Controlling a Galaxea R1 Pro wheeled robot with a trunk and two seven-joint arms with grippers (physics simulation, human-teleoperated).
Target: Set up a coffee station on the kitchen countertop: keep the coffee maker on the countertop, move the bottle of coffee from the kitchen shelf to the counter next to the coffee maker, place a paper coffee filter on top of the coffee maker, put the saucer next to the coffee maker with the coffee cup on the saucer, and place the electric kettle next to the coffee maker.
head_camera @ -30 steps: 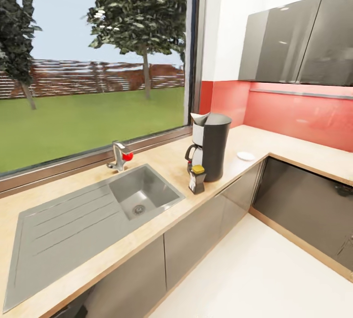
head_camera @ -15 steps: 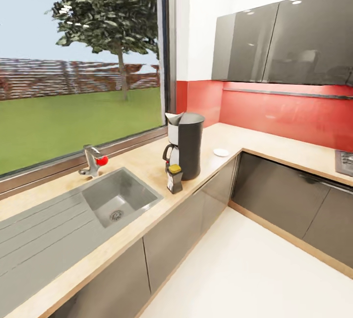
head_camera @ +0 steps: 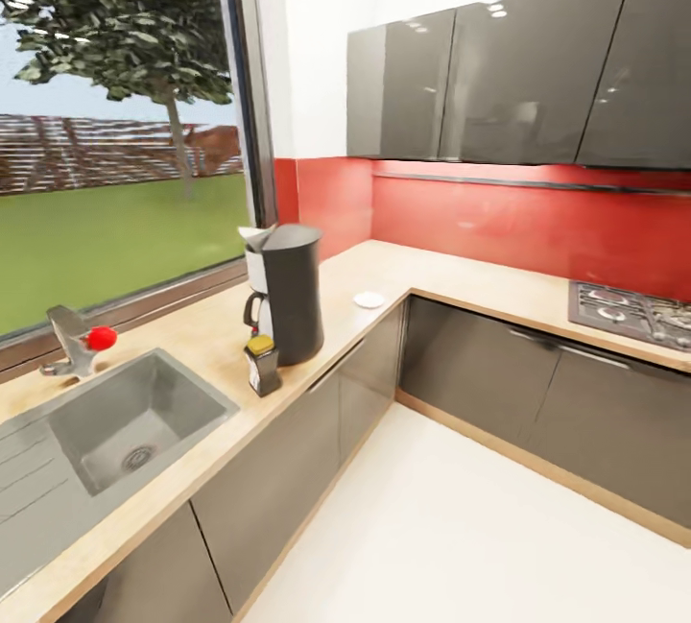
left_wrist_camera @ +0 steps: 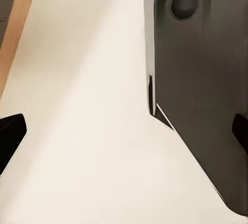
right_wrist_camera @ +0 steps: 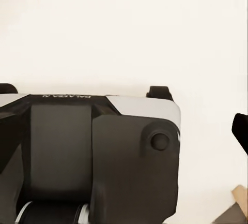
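The tall dark grey coffee maker stands on the pale kitchen countertop near the window. A white paper coffee filter rests at its top left edge. The bottle of coffee, dark with a yellow lid, stands just in front of it. The white saucer lies bare to its right, near the corner. A black loop handle shows at the coffee maker's left side; it belongs to the carafe. The coffee cup and kitchen shelf are out of view. My left gripper and right gripper hang open over the pale floor, holding nothing.
A steel sink with a red-knobbed tap lies left of the coffee maker. A gas hob sits in the counter's right arm. Grey wall cabinets hang above the red backsplash. The robot's dark base shows below both wrists.
The camera has turned right, so the whole scene has slid left: the sink's drainboard has mostly left the frame and the hob has come in. The things on the counter have not moved.
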